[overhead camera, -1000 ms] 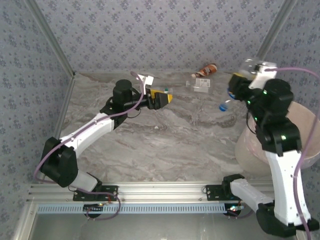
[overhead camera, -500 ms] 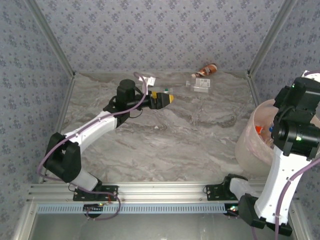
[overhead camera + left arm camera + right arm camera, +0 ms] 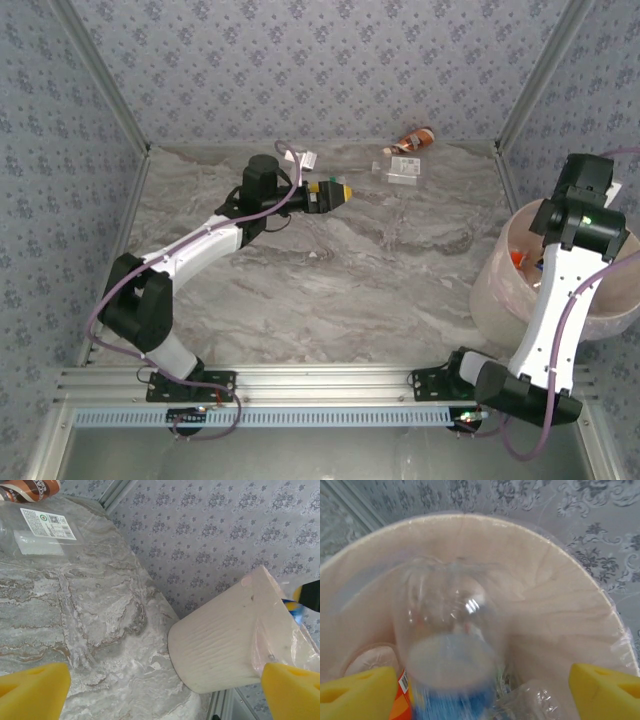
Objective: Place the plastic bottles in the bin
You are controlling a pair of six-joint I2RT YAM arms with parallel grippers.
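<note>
Bin (image 3: 498, 300) at the table's (image 3: 350, 290) four o'clock edge holds an orange-labelled bottle (image 3: 400, 702) and a crumpled clear bottle (image 3: 535, 700) on its floor. Over its mouth the right gripper (image 3: 480, 692) is spread wide. A blurred blue-labelled bottle (image 3: 450, 630) sits between the pads, touching neither. The left gripper (image 3: 165, 690), pads far apart with nothing between them, hangs near the table's twelve o'clock side. A white-labelled clear bottle (image 3: 40, 530) and a brown bottle (image 3: 27, 489) lie on the marble at its one o'clock.
</note>
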